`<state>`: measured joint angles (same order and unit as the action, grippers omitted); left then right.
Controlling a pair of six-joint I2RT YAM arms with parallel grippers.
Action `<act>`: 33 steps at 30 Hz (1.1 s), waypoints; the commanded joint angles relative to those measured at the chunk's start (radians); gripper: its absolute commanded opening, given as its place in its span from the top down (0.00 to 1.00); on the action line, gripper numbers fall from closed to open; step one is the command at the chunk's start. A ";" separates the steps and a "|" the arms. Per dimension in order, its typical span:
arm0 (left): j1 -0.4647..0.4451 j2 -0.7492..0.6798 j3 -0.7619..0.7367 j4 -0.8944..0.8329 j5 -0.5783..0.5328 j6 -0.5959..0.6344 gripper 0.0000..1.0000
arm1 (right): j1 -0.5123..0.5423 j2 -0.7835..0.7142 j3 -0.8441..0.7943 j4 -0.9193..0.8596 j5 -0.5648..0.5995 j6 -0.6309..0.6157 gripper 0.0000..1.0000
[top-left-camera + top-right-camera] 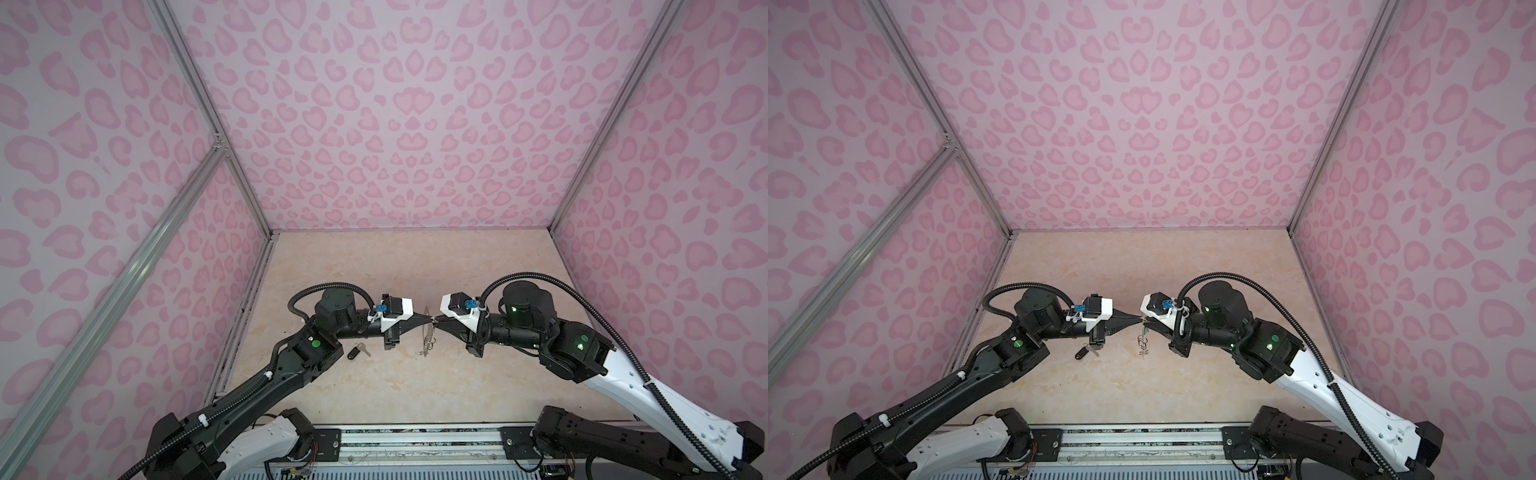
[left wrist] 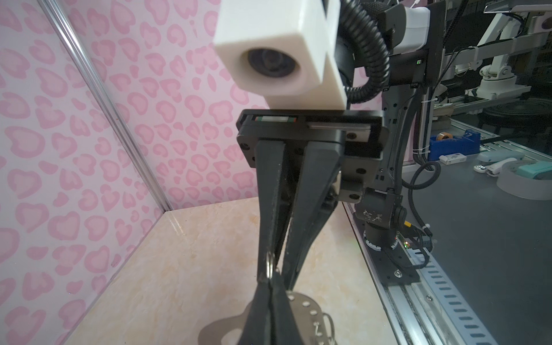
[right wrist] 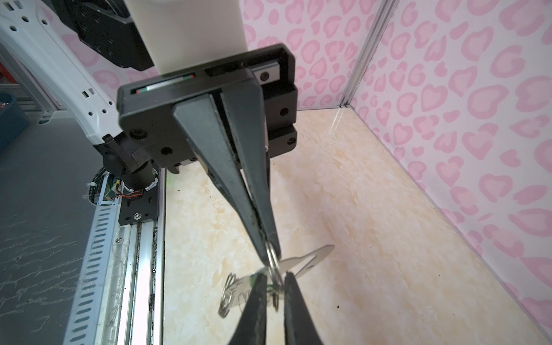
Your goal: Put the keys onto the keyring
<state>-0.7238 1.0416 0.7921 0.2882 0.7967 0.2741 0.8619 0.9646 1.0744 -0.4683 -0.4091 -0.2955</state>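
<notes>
**Both grippers meet tip to tip at the keyring; one key lies apart on the table**

The left gripper (image 1: 428, 318) and the right gripper (image 1: 437, 322) point at each other over the middle of the table (image 1: 374, 266), tips almost touching; the keyring (image 3: 313, 258) hangs at that meeting point, and both top views show it edge-on as a thin sliver under the tips.

In the left wrist view the left gripper's fingers (image 2: 260, 301) are pressed together, pinching a single wire ring (image 2: 270, 264) that stands up out of the tips; the perforated plate of the keyring spreads just behind them.

In the right wrist view the right gripper's fingers (image 3: 254, 310) stand a little apart; the same wire ring runs down into the gap between them, with a glint of green beside it; I cannot tell whether they grip it.

The green-tagged key (image 1: 1144, 331) shows only as a small green fleck just below the right gripper's tips; its blade cannot be made out.

The black-tagged key (image 1: 354, 353) lies flat on the table near the left arm, well apart from both grippers and from the keyring.

Counted: two grippers; one keyring; two keys, one black-tagged and one green-tagged; one pinched wire ring; a cluster of loose rings (image 3: 227, 295) at the plate's edge, too tangled to count.
</notes>
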 commanded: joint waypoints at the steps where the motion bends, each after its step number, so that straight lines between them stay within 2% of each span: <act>1: 0.001 0.002 0.015 0.001 0.021 0.023 0.97 | 0.002 0.000 -0.008 0.031 -0.026 0.014 0.87; 9: 0.003 -0.006 0.021 -0.048 0.010 0.066 0.97 | -0.001 0.009 -0.007 0.018 -0.044 0.013 1.00; 10: 0.002 -0.006 0.029 -0.069 0.000 0.082 0.94 | 0.000 0.011 -0.006 0.010 -0.045 0.012 1.00; 12: 0.001 -0.005 0.067 -0.176 -0.043 0.143 0.78 | -0.001 0.016 0.003 -0.017 -0.041 0.010 1.00; 14: 0.001 -0.006 0.112 -0.275 -0.096 0.214 0.71 | 0.000 0.024 0.016 -0.052 -0.032 0.005 1.00; 16: -0.004 -0.006 0.156 -0.369 -0.135 0.288 0.68 | -0.002 0.038 0.036 -0.098 -0.018 0.000 1.00; 23: -0.075 0.017 0.271 -0.613 -0.287 0.511 0.69 | -0.003 0.094 0.098 -0.203 -0.013 -0.016 1.00; 27: -0.108 0.043 0.305 -0.668 -0.343 0.558 0.69 | -0.004 0.098 0.107 -0.201 -0.016 -0.019 1.00; 33: -0.132 0.067 0.322 -0.688 -0.371 0.571 0.73 | -0.003 0.102 0.115 -0.209 -0.027 -0.025 1.00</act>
<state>-0.8497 1.1000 1.0962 -0.3687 0.4568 0.8127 0.8593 1.0645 1.1858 -0.6815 -0.4236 -0.3111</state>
